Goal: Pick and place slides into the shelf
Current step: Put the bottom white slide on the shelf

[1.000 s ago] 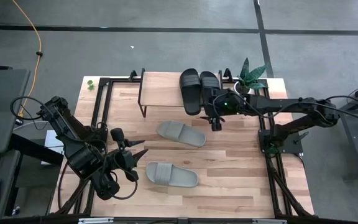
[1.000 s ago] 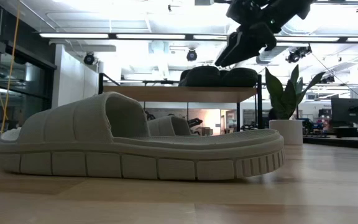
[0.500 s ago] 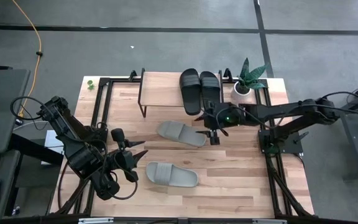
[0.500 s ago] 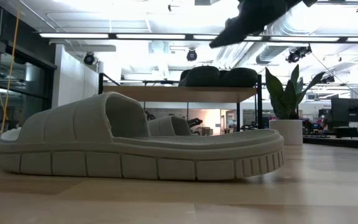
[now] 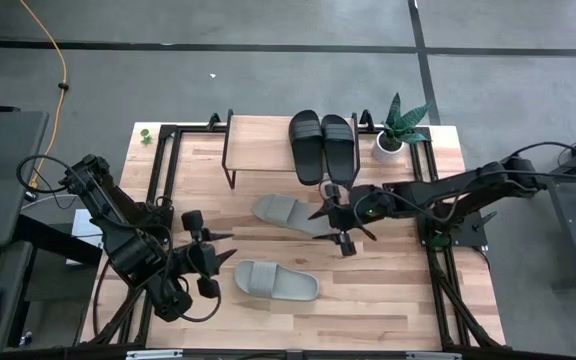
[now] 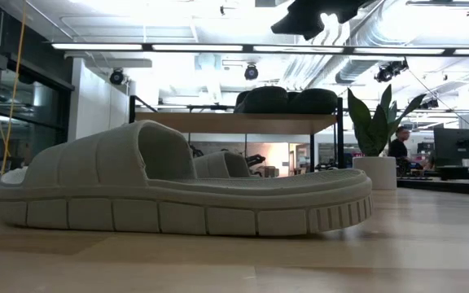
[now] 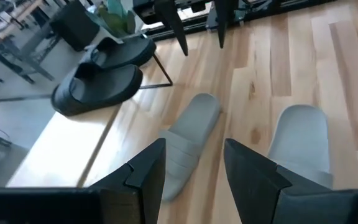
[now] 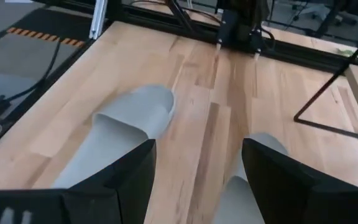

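Right gripper spread, empty, above far grey slide. Likely light, pliable foam: pinch strap. Left gripper spread, idle.

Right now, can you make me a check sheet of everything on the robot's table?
Surface: pale wooden plank tabletop, bare in front.
Job's things: two black strap slides side by side on the low light-wood shelf; two light grey strap slides, one mid-table, one nearer the front.
Clutter: small green potted plant in a white pot at the back right.
Grippers: right gripper open, empty, above the table by the mid-table grey slide; left gripper open, empty, beside the front one.
Cables: yellow cable on the floor.
Surroundings: grey floor; a person far behind, low view.
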Motion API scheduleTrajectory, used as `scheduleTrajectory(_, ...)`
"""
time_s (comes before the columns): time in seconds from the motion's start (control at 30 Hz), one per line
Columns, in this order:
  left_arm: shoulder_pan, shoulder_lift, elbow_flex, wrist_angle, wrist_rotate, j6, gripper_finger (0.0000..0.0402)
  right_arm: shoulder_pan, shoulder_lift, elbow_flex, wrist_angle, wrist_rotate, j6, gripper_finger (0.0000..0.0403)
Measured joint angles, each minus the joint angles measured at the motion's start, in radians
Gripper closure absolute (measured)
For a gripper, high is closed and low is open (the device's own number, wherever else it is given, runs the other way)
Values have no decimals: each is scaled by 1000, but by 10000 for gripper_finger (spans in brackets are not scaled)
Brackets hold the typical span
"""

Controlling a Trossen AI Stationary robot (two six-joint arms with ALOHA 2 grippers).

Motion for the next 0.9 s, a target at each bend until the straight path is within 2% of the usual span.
scheduleTrajectory(0.3, 1, 0, -57, 1, -5, -47, 252, 8, 28, 0, 11, 44, -8, 174)
scheduleTrajectory(0.57, 1, 0, -109, 5, 53, -126, 252, 8, 28, 0, 25, 44, -3, 174)
scheduleTrajectory(0.73, 0, 0, -130, 37, 48, -197, 252, 8, 28, 0, 27, 44, -3, 174)
scheduleTrajectory(0.9, 0, 0, -201, 144, 82, -292, 252, 8, 28, 0, 27, 45, -3, 174)
